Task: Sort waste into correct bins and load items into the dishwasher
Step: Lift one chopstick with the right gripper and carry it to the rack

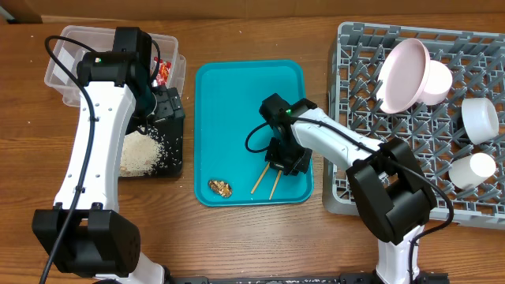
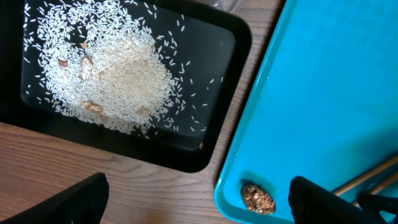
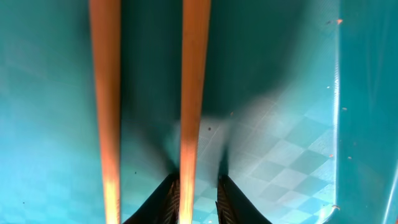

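Note:
Two wooden chopsticks (image 1: 265,182) lie on the teal tray (image 1: 237,95) near its front edge. My right gripper (image 1: 286,162) is down on their upper ends. In the right wrist view one chopstick (image 3: 194,81) runs between the fingers, touching the left finger (image 3: 169,196), with a narrow gap to the other; the second chopstick (image 3: 104,93) lies outside. A brown food scrap (image 1: 220,188) sits in the tray's front left corner. My left gripper (image 2: 199,202) hangs wide open and empty above the black tray. Rice (image 2: 112,68) covers part of the black tray (image 2: 186,163).
The grey dish rack (image 1: 355,63) at the right holds a tilted plate (image 1: 404,75), a bowl (image 1: 479,118) and a cup (image 1: 472,170). The clear tub (image 1: 67,67) at the back left holds a red wrapper (image 1: 162,72). The left arm reaches over the black tray (image 1: 177,162).

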`<state>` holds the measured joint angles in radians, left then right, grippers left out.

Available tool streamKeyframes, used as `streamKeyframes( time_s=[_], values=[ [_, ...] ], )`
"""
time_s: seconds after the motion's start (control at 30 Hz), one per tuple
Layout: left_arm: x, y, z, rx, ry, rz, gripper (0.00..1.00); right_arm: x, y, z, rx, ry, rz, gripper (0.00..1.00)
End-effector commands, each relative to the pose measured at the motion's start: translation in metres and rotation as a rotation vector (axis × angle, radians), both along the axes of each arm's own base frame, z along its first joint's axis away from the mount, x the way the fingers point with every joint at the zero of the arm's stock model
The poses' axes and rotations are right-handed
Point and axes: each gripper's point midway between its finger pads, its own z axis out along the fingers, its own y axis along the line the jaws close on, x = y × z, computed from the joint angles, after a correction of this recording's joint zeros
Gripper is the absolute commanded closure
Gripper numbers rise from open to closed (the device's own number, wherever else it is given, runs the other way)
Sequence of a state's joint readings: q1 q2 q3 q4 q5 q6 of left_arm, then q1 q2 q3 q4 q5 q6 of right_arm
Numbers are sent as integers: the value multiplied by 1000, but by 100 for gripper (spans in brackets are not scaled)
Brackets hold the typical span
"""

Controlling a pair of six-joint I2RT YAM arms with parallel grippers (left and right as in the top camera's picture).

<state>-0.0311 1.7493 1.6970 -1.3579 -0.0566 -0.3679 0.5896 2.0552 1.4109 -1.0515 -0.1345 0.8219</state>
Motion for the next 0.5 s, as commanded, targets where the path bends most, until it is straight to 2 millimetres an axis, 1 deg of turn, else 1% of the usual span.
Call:
streamKeyframes(
  time_s=[0.0,0.03,0.17,0.23,0.33,0.4,0.47],
  values=[
    [3,-2,11,-8,-36,10,6,4,-8,-9,-53,-11,-19,79],
    [3,-2,11,-8,-36,10,6,5,-11,-9,-66,-18,-19,82],
    [3,-2,11,-8,-36,10,6,6,-15,-9,-94,-26,-31,84],
    [3,-2,11,-8,-36,10,6,5,-16,-9,-97,-21,-42,91],
    [3,-2,11,-9,-36,10,6,4,-16,-9,-99,-18,-41,92],
    [3,-2,11,-9,-36,10,6,3,-17,-9,-102,-14,-39,96],
    [3,-2,11,-8,-36,10,6,3,-17,-9,-103,-12,-35,96]
  ],
)
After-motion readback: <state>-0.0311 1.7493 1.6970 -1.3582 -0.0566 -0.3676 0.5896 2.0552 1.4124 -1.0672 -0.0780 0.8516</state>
